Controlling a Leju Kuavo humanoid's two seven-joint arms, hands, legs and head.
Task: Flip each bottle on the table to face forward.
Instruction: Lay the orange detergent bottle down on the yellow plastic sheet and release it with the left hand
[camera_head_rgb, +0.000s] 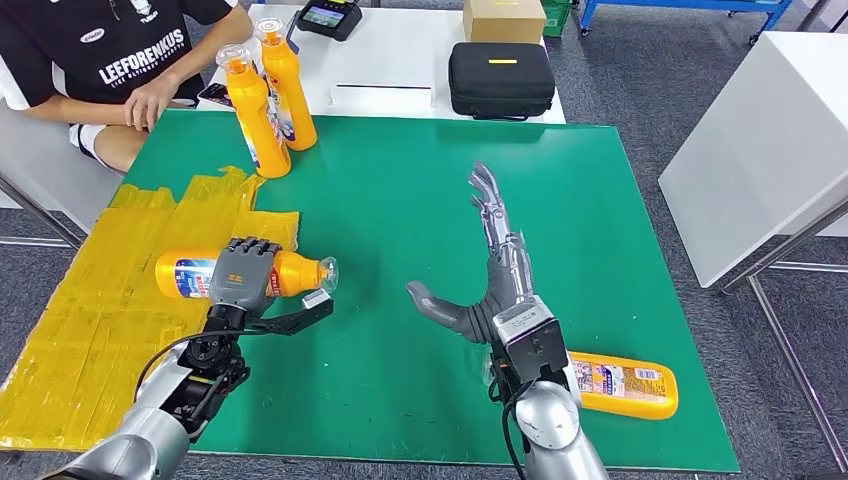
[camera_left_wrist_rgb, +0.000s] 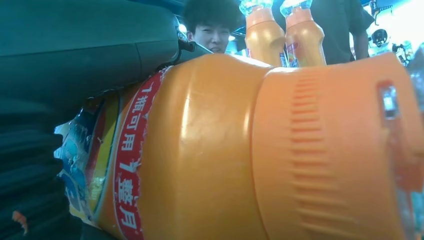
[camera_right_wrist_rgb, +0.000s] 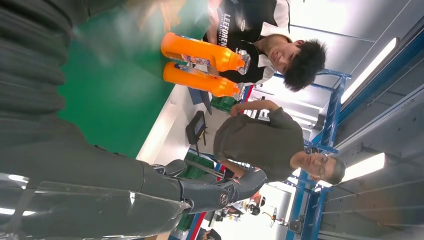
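Left hand, at the lower left of the frame, wraps its fingers over the lying orange plastic bottle, whose long axis runs sideways across the green tabletop with its clear cap pointing toward the spread, empty right hand.

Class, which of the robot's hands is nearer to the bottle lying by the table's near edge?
Right. The right hand hovers open just beyond that bottle; the left hand grips another bottle across the table.
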